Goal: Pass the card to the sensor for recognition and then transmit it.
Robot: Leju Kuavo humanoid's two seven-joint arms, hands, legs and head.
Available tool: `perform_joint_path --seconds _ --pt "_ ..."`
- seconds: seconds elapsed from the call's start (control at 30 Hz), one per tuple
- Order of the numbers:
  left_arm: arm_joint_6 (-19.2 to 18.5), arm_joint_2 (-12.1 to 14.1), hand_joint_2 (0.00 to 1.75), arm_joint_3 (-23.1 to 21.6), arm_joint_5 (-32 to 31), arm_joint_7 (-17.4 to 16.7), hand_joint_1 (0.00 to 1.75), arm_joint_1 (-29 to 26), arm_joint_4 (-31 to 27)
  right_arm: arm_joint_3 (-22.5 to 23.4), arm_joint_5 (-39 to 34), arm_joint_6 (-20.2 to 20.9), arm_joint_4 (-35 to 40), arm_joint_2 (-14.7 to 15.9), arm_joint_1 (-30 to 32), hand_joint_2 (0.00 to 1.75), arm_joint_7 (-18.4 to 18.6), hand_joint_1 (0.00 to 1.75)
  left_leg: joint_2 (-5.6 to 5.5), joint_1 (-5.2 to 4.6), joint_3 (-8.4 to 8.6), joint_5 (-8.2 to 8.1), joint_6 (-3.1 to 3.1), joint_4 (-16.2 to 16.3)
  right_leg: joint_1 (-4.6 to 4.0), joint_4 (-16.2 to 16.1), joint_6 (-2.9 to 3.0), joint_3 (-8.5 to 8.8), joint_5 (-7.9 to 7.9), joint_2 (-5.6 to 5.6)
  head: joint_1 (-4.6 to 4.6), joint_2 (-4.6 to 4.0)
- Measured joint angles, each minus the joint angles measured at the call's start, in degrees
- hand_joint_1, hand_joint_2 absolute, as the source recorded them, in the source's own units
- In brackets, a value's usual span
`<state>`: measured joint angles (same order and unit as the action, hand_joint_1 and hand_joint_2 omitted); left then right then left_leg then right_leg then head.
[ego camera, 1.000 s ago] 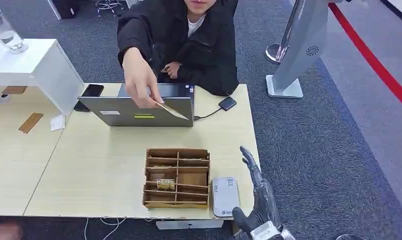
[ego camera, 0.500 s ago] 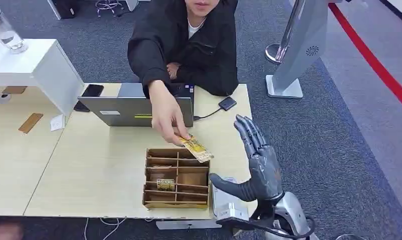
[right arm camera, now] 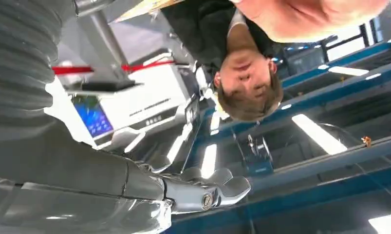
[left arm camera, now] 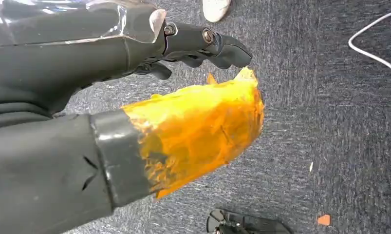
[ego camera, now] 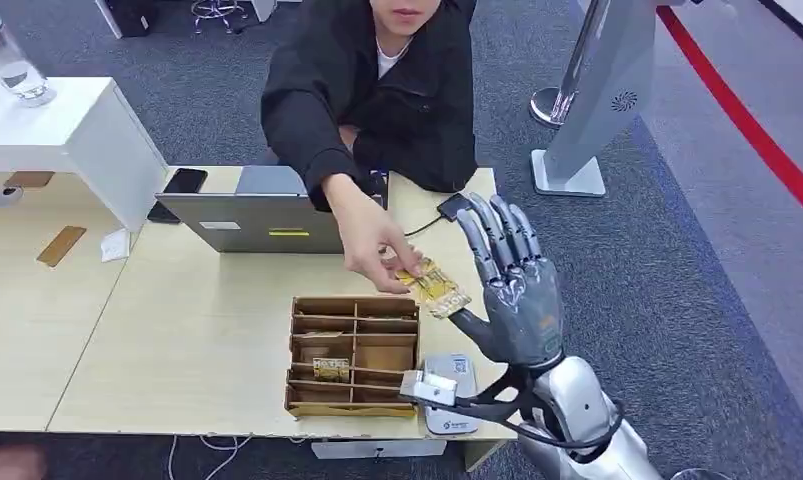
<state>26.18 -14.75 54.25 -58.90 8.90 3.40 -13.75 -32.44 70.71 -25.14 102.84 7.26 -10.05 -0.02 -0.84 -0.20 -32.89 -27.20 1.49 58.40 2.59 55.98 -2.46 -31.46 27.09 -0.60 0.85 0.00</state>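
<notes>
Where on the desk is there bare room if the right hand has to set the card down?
Bare desk lies between the laptop and the wooden organizer, and left of the organizer. It is crowded by the right hand: the person's hand, the card and the white sensor.

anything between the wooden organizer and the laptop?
Head view: bare tabletop between the wooden organizer and the laptop; the person's hand with the card reaches over its right end.
</notes>
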Motion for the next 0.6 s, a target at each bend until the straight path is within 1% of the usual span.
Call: perform_joint_path --seconds 0.2,0.6 --pt "-0.2 0.0 0.00 0.0 -0.2 -0.4 0.00 0.0 0.0 0.0 1.5 -0.1 -0.4 0.0 -0.3 1.75 0.9 0.00 0.00 0.00 0.00 0.00 0.00 0.0 0.00 0.0 0.00 0.00 0.00 0.00 0.00 0.00" --pt "-0.3 0.0 0.00 0.0 -0.2 -0.4 0.00 0.0 0.0 0.0 1.7 -0.1 -0.6 -0.1 -0.5 1.75 1.0 0.00 0.00 0.00 0.00 0.00 0.00 0.0 0.00 0.0 0.00 0.00 0.00 0.00 0.00 0.00"
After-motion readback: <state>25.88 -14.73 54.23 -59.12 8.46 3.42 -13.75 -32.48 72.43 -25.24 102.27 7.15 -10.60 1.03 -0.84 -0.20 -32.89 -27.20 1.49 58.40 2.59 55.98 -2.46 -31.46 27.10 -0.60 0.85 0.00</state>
